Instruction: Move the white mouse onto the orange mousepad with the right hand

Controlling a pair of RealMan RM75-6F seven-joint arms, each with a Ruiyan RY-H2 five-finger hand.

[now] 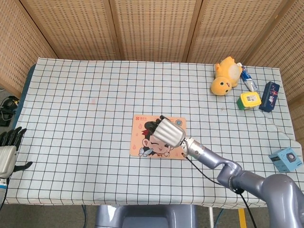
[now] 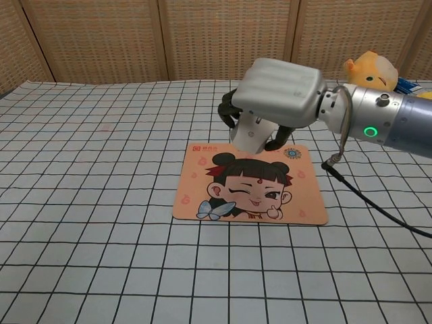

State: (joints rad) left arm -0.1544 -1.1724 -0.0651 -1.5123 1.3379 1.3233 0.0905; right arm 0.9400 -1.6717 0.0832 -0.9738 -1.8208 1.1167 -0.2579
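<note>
The right hand point(image 2: 278, 94) grips the white mouse point(image 2: 252, 133) from above, fingers curled around its sides. The mouse is held off the surface, above the middle of the orange mousepad point(image 2: 250, 183), over the printed cartoon face. The mousepad lies flat near the centre of the checked tablecloth point(image 1: 85, 104). The left hand point(image 1: 8, 151) sits at the table's front-left corner, fingers extended and apart, holding nothing.
</note>
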